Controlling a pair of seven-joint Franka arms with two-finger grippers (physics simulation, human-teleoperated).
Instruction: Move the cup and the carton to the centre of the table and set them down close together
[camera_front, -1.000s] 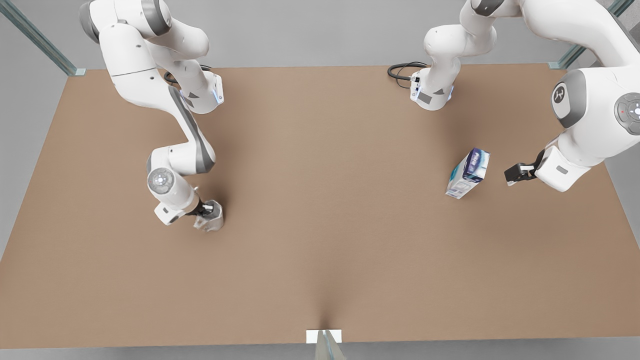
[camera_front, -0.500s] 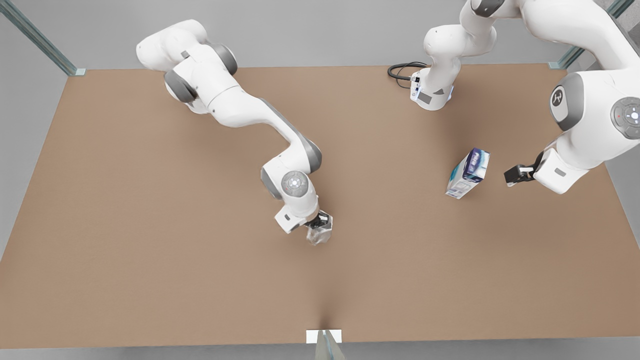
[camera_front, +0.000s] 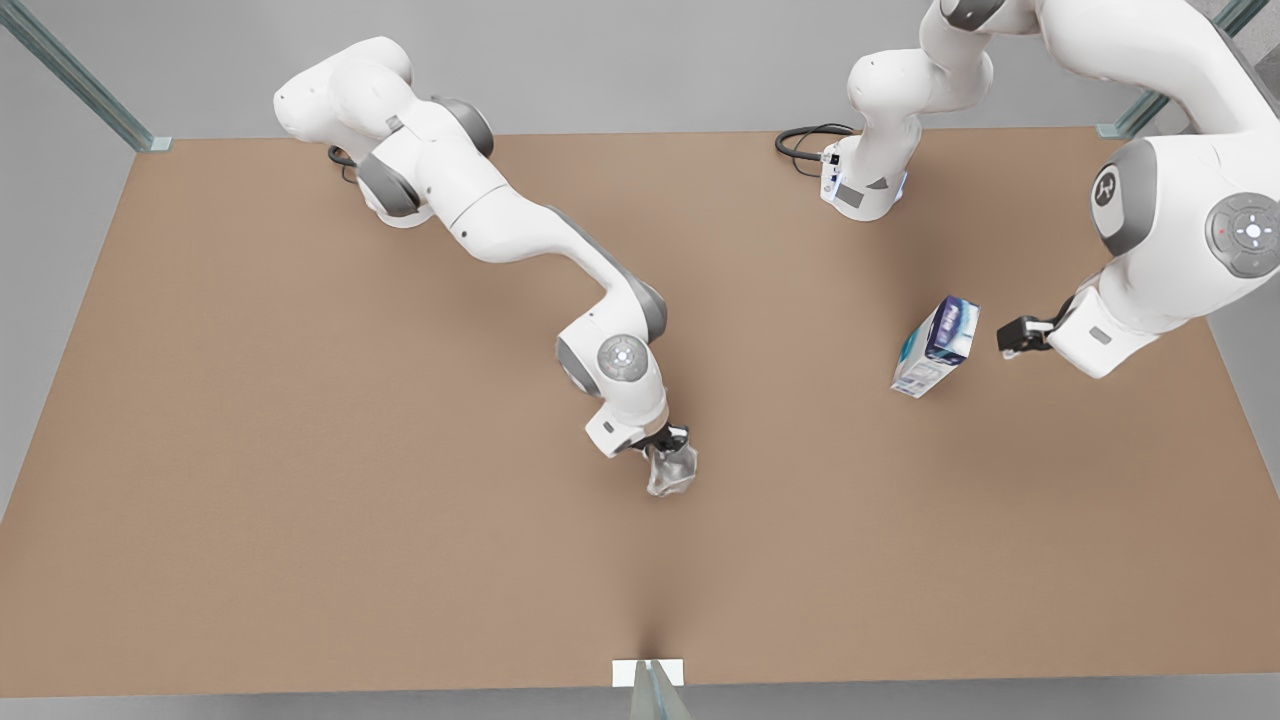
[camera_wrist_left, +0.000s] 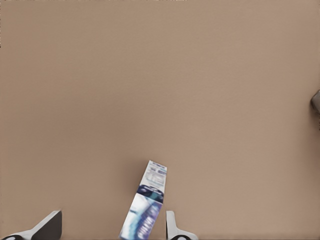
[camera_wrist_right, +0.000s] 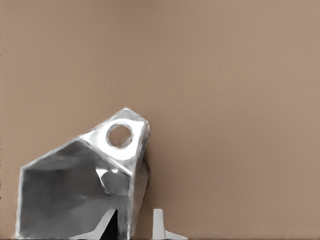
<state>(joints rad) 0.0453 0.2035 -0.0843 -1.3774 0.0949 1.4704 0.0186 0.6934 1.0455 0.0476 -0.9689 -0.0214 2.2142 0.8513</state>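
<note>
The right gripper (camera_front: 668, 440) is clamped on the cup (camera_front: 671, 470) near the table's (camera_front: 250, 450) middle. The left gripper (camera_front: 1012, 337), fingers apart, waits beside the carton (camera_front: 936, 346), with bare table between cup and carton.

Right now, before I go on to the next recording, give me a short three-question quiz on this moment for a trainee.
1. True or false: the left gripper is gripping the carton.
2. What is the right gripper holding? A: the cup. B: the carton. C: nothing.
3. Fill in: of the two things, the ___ is nearer the middle of the table.

Key
1. False: its jaws are open and it is beside the carton, apart from it, on the front view's right.
2. A: the jaws are shut on the cup's wall.
3. cup
</note>
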